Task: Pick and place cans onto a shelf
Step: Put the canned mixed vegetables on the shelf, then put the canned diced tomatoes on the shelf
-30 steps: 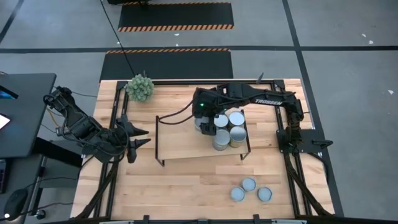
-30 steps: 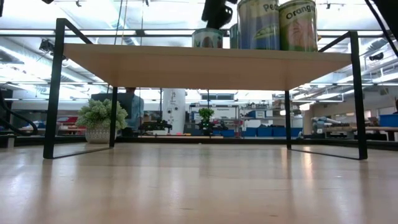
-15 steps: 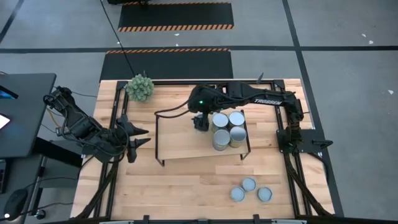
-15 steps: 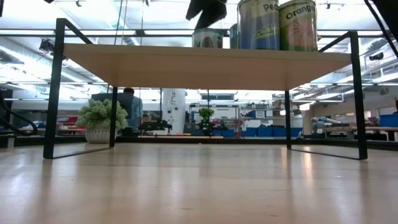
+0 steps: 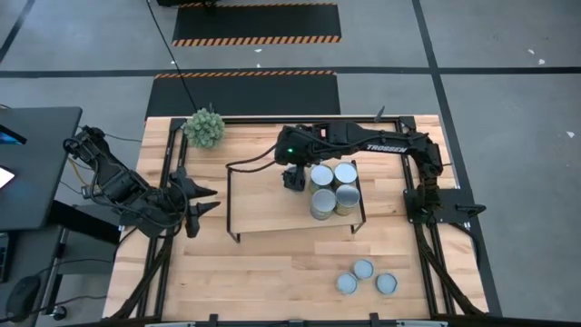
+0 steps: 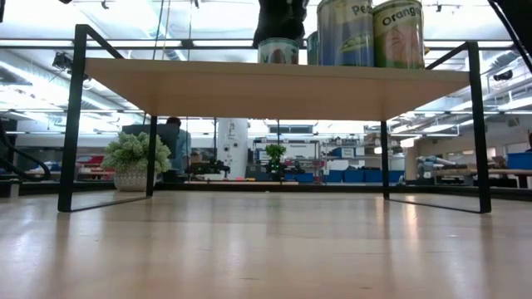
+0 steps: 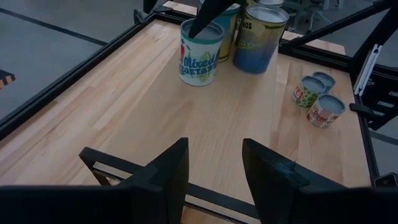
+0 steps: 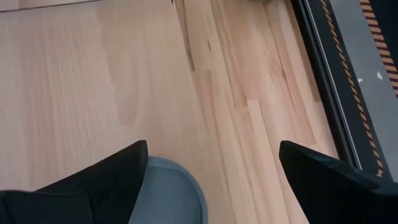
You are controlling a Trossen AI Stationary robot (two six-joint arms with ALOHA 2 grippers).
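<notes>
From above, the right gripper hung over the shelf, fingers spread wide — just beside the cans on it. Three more cans sat on the desk. In its wrist view, the left gripper waited half-open, empty.

Both arms are built of dark, near-black links. White lettering, apparently "TROSSEN", is printed along the right arm; black cables are bundled on the left arm.
</notes>
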